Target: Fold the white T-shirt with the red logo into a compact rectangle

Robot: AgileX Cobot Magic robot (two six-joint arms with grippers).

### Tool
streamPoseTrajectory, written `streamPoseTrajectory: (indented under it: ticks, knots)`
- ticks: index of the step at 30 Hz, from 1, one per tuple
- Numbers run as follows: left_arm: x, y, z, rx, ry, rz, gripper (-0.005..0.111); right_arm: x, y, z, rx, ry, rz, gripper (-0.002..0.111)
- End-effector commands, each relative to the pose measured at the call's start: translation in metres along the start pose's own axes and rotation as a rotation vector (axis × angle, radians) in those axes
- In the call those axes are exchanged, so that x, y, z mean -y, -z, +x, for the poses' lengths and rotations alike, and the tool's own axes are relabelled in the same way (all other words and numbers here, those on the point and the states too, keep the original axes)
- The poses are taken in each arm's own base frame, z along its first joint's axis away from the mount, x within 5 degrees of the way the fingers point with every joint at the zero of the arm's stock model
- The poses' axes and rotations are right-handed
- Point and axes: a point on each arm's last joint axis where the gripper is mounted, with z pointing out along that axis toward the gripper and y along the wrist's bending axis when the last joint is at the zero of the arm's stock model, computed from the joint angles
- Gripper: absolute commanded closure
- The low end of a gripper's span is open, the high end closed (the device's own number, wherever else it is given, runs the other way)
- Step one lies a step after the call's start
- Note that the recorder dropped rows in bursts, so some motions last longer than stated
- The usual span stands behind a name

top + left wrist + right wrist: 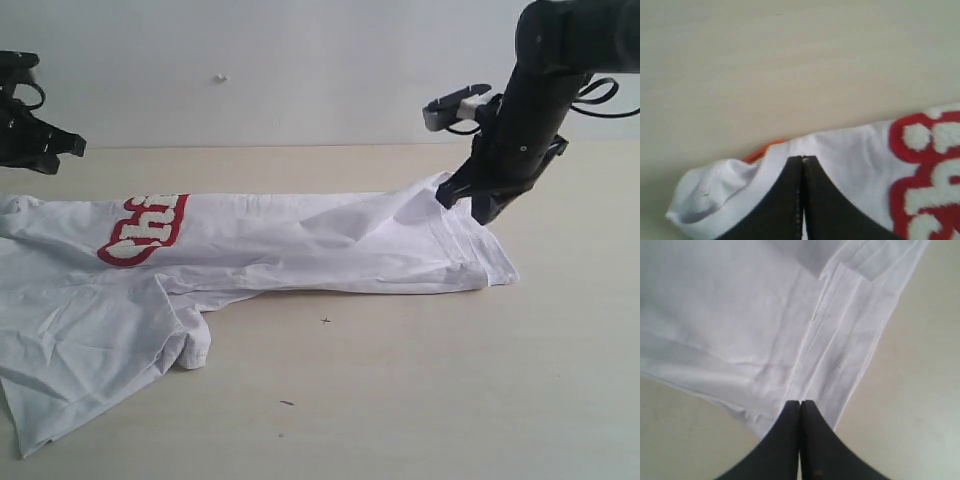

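The white T-shirt point(300, 240) lies on the table, folded over lengthwise, with one sleeve point(190, 345) sticking out at the front. Only part of the red logo point(140, 230) shows at the fold. My right gripper point(462, 197) is shut and empty above the hem end of the shirt; in the right wrist view the stitched hem point(855, 355) runs below my right gripper point(800, 402). My left arm point(25, 140) is at the far left edge, its fingertips in view. In the left wrist view my left gripper point(803, 159) is shut and empty above the shirt beside the collar's orange tag point(762, 151), near the logo point(935, 170).
The tan table point(450, 380) stretches bare in front and to the right of the shirt. A white wall point(300, 60) stands behind the table's back edge. A few tiny dark specks point(325, 320) lie on the tabletop.
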Motion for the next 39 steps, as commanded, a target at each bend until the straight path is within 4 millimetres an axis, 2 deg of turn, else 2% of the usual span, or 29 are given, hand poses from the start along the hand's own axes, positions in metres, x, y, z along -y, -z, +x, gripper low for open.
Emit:
streamPoseTrajectory:
  ticks: [1, 4, 7, 10, 13, 16, 19, 22, 26, 30, 34, 39]
  knots:
    - [0.034, 0.004, 0.0, 0.013, -0.118, 0.28, 0.107, -0.009, 0.021, -0.007, 0.128, -0.045, -0.116, 0.108]
    - [0.064, 0.001, 0.003, 0.028, -0.12, 0.412, 0.107, -0.028, 0.008, -0.014, 0.148, -0.023, -0.248, 0.108]
    - [0.092, -0.008, 0.012, -0.001, -0.18, 0.417, 0.107, -0.035, -0.013, -0.013, 0.083, 0.019, -0.235, 0.108]
    - [0.115, -0.018, 0.025, -0.025, -0.264, 0.38, 0.107, -0.032, -0.029, -0.012, 0.04, 0.01, -0.181, 0.108]
    - [0.127, -0.025, 0.034, -0.016, -0.295, 0.338, 0.107, -0.024, -0.052, -0.005, -0.05, -0.021, -0.105, 0.108]
    - [0.128, -0.03, 0.038, -0.02, -0.293, 0.327, 0.107, -0.018, -0.076, 0.007, -0.133, -0.016, -0.033, 0.108]
    - [0.123, -0.042, 0.045, -0.057, -0.285, 0.316, 0.107, -0.018, -0.09, 0.016, -0.15, -0.004, -0.013, 0.108]
    - [0.115, -0.058, 0.055, -0.093, -0.284, 0.284, 0.107, -0.019, -0.092, 0.019, -0.157, -0.001, -0.012, 0.108]
    - [0.087, -0.07, 0.064, -0.135, -0.219, 0.192, 0.107, -0.011, -0.091, 0.026, -0.236, 0.001, 0.072, 0.108]
    - [0.05, -0.068, 0.071, -0.191, -0.117, 0.093, 0.107, -0.001, -0.089, 0.031, -0.285, 0.008, 0.186, 0.108]
    - [0.016, -0.062, 0.077, -0.222, -0.025, 0.059, 0.107, 0.002, -0.089, 0.033, -0.29, -0.022, 0.175, 0.108]
    - [0.012, -0.052, 0.072, -0.202, -0.009, 0.066, 0.107, 0.003, -0.085, 0.03, -0.258, -0.031, 0.169, 0.108]
